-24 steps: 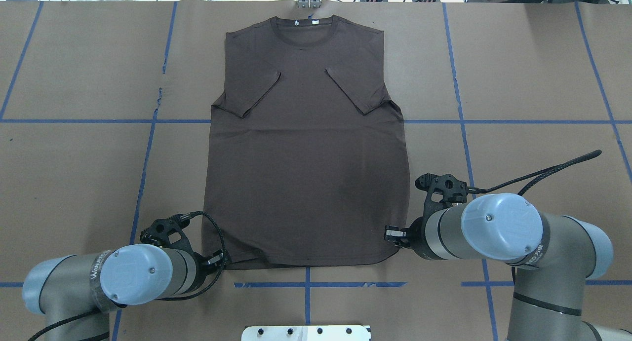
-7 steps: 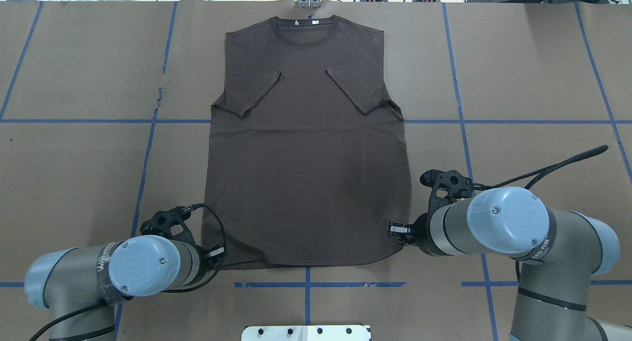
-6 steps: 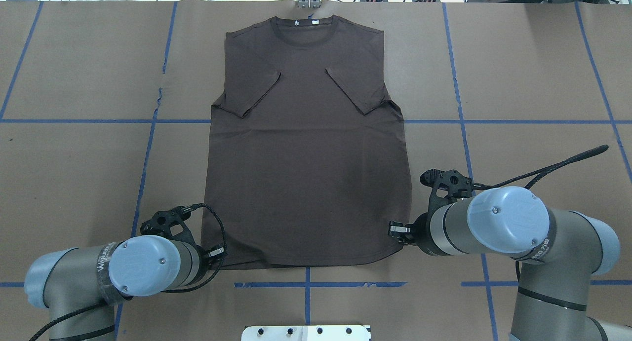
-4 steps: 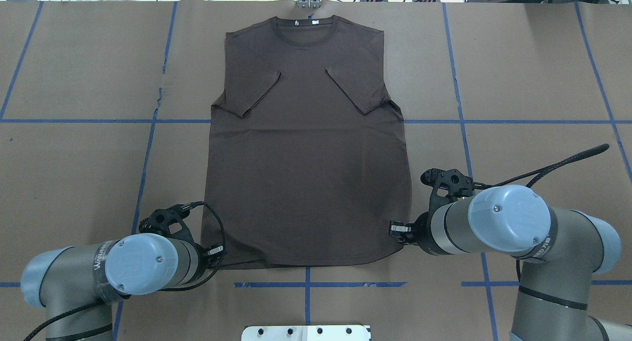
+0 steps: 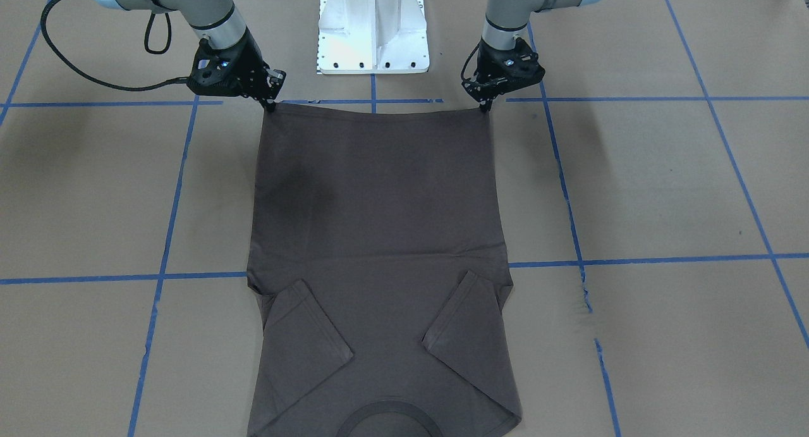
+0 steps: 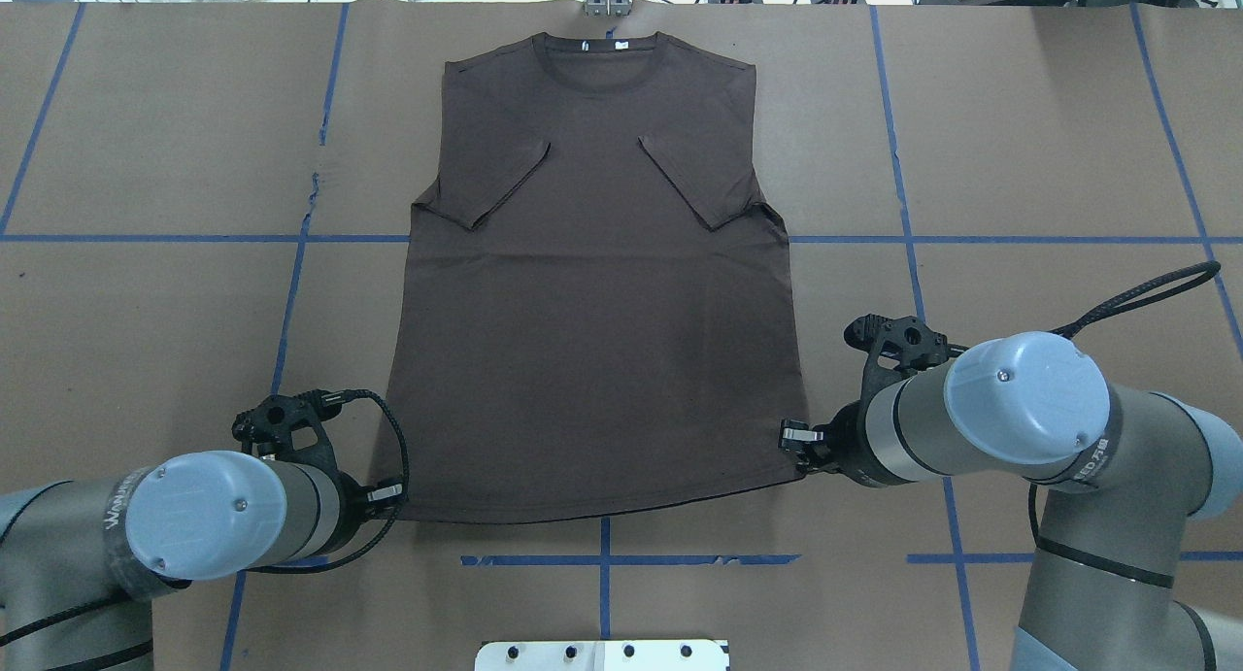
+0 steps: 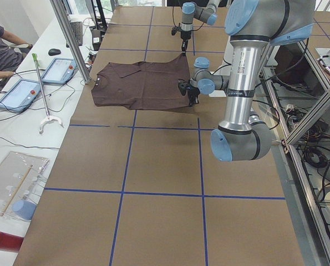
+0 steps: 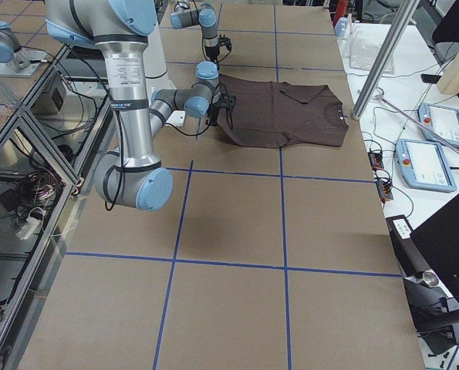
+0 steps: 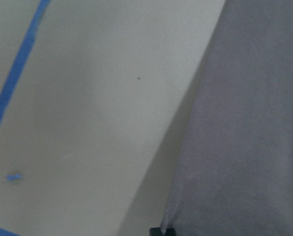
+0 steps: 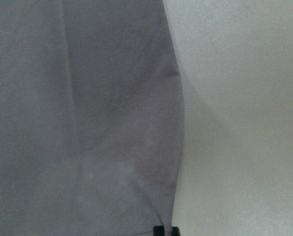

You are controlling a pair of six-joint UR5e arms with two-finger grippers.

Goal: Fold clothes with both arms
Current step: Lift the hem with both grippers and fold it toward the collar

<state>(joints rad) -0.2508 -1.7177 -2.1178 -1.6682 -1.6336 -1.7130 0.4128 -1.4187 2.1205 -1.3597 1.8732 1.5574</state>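
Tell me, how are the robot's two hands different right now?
In the overhead view, the left hand pinches the T-shirt at one bottom corner. The right hand pinches the other corner, which shows farther up the picture, so the hem slants. The left hand's cable curls in a small loop close by, while the right hand's cable swings out wide. Both hands are black and closed on the hem.

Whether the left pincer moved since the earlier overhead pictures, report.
Yes. Left pincer shifted leftward in the overhead view, nearer the blue tape line, taking the T-shirt corner along.
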